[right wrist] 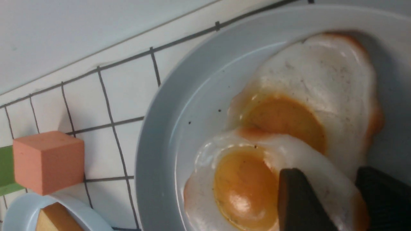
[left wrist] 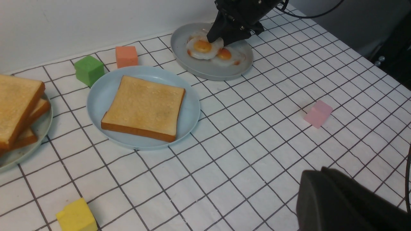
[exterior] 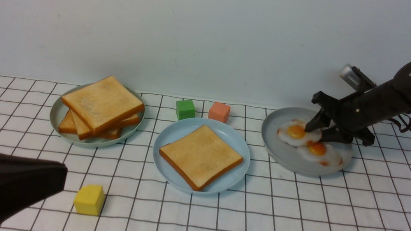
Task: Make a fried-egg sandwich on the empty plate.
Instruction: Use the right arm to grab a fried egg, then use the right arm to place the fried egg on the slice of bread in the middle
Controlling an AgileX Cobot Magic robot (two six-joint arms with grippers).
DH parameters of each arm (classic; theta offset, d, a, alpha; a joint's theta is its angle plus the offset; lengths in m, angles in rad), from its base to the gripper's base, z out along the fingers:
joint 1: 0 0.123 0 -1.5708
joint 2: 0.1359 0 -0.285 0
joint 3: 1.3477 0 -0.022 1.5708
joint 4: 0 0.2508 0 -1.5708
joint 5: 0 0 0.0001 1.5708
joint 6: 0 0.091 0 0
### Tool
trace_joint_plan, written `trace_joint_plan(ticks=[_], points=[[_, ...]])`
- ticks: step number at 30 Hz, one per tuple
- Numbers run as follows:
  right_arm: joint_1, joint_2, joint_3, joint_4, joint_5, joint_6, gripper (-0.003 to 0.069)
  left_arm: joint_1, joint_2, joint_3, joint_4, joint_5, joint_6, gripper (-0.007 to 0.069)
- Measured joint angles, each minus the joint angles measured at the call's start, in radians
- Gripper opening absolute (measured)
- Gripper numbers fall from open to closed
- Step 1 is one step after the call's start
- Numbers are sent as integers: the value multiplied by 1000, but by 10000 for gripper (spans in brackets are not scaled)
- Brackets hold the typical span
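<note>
Right gripper (exterior: 320,132) fingers straddle white rim of fried egg (exterior: 294,132) on grey plate (exterior: 283,154); whether clamped or loose, cannot tell. Left gripper (exterior: 5,179) low at near side, fingers unseen.

Risks, as I judge: overlapped second egg (exterior: 322,152) drags along; thin floppy rim slips free.

Light blue plate (exterior: 175,137) at centre, one toast slice (exterior: 200,156) on it. White gridded cloth (exterior: 295,216), plain wall (exterior: 200,32) behind.

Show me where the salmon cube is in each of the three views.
Front view: the salmon cube sits behind the light blue plate, right of the green cube.
Left wrist view: between the green cube and the grey plate.
Right wrist view: near the grey plate's rim.
Shared landmark: the grey plate.
</note>
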Motion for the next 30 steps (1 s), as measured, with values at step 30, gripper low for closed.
trace_joint_plan(ticks=[30], points=[[324,-255,169,272,115,-204,67,0,-1,-3,103,-3,0,-3]])
